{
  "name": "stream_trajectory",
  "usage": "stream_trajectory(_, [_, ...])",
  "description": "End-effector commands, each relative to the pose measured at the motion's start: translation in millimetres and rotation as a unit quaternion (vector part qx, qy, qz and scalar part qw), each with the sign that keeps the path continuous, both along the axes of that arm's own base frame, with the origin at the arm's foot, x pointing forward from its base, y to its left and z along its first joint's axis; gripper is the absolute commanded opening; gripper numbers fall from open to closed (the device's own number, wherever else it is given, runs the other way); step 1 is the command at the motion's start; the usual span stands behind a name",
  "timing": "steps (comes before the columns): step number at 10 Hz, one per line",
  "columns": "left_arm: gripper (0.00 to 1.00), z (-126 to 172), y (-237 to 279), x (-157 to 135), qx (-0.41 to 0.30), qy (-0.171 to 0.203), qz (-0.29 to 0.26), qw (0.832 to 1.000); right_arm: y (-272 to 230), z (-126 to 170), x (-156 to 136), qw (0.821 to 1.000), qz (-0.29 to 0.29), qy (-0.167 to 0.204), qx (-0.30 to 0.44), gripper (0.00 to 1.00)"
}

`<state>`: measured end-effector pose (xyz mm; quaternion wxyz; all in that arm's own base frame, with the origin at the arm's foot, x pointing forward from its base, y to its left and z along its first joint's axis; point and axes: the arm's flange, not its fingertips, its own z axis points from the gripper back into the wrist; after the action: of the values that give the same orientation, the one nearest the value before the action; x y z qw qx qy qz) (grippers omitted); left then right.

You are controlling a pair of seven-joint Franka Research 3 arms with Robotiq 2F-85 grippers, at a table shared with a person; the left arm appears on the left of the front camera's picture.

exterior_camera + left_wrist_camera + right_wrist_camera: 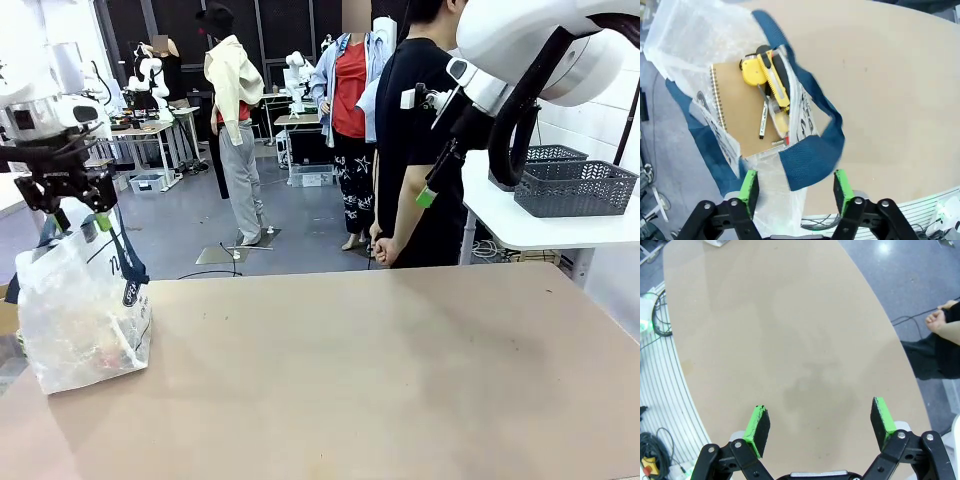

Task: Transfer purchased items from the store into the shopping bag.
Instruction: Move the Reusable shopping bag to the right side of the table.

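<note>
The shopping bag is whitish translucent plastic with navy handles and stands at the table's left edge. My left gripper hovers just above it. In the left wrist view that gripper is open, and a navy handle lies loose between its green pads. Inside the bag lie purchased items: a brown spiral notebook, a yellow tape measure, a yellow utility knife and a pen. My right gripper is open, high over bare table; the front view shows it raised at the upper right.
A person in a black shirt stands at the table's far edge with arms down. Behind, on a white side table at the right, stand two dark grey slotted baskets; the nearer one matches the store. The tan tabletop stretches wide.
</note>
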<state>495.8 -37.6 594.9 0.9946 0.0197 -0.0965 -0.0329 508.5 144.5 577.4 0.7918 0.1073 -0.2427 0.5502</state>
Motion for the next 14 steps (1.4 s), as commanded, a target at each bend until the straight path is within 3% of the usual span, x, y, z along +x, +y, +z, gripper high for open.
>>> stream_trajectory(1, [1.0, 8.7, -7.9, -0.8, -0.002, -0.024, -0.027, 0.999, -0.8, 0.5, -0.3, 1.0, 0.001, 0.003, -0.005, 1.0])
stream_trajectory(6, [1.0, 20.3, -45.8, 18.0, -0.004, -0.071, -0.159, 0.985, -0.8, 0.5, -0.3, 1.0, 0.001, 0.003, -0.005, 1.0])
stream_trajectory(7, [1.0, 12.5, -48.1, 36.2, 0.025, -0.061, -0.158, 0.985, -0.8, 0.5, -0.3, 1.0, 0.001, 0.003, -0.005, 1.0])
stream_trajectory(8, [1.0, 22.6, -48.6, 7.3, 0.007, -0.064, -0.127, 0.99, -0.8, 0.5, -0.3, 1.0, 0.001, 0.003, -0.005, 1.0])
stream_trajectory(14, [1.0, 22.6, -48.6, 7.3, 0.007, -0.064, -0.127, 0.99, -0.8, 0.5, -0.3, 1.0, 0.001, 0.003, -0.005, 1.0])
